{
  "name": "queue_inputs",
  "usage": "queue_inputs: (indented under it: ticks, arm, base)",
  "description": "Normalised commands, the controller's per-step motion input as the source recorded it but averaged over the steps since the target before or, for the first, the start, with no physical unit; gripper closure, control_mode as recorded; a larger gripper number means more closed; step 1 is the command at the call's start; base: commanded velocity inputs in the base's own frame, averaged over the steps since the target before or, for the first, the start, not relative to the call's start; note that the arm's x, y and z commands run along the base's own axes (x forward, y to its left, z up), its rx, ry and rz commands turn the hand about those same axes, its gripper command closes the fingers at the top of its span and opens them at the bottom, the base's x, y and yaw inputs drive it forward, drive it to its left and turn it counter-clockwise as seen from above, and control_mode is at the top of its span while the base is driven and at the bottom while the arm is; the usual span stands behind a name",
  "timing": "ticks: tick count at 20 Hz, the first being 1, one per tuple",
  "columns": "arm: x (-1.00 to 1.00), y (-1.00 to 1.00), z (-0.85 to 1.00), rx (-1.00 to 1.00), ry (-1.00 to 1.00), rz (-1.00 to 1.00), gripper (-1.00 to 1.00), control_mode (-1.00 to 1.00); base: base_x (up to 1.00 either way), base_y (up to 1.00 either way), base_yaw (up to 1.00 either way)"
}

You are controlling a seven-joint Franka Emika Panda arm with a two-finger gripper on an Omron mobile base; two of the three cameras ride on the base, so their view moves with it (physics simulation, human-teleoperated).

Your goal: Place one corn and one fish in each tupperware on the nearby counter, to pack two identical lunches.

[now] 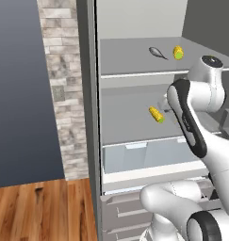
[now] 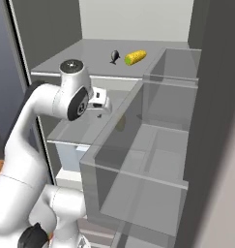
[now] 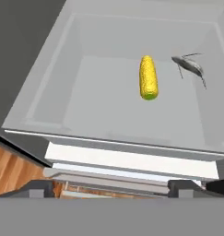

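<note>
Reaching into the open fridge, we judge the step to be picking the short yellow bumpy corn cob (image 1: 156,114) off the grey middle shelf (image 1: 125,123); another cob (image 1: 177,52) and a slim dark-grey fish (image 1: 157,52) lie above. From the right, our hand (image 2: 100,112) hovers over that shelf. Looking along the hand, its fingers (image 3: 35,189) stand spread; we should descend forward and slightly right, straddling the cob crosswise, avoiding the second fish (image 3: 189,66) nearby.

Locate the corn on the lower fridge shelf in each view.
Left base view: corn right of centre, just left of the arm.
Right base view: faint yellow blur through the clear door bin; likely it.
Hand view: upper centre, fish to its right.
Shared landmark: the grey shelf beneath it.
</note>
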Motion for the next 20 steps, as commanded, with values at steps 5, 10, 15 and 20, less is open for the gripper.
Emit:
queue_inputs:
  ticks: [5,10,15,20]
  arm:
    - [0.10,-0.58,-0.23,-0.03,-0.15,0.02,-1.00,-1.00]
    - [0.62,-0.23,-0.04,0.04,-0.01,-0.09,-1.00,-1.00]
    - [0.96,0.00,-0.09,0.00,0.02,-0.13,-1.00,-1.00]
    - [0.53,0.00,-0.25,0.02,0.05,-0.03,-1.00,-1.00]
  base:
    - [0.00,0.00,0.00]
    - [0.00,0.00,0.00]
    - [0.00,0.00,0.00]
    - [0.00,0.00,0.00]
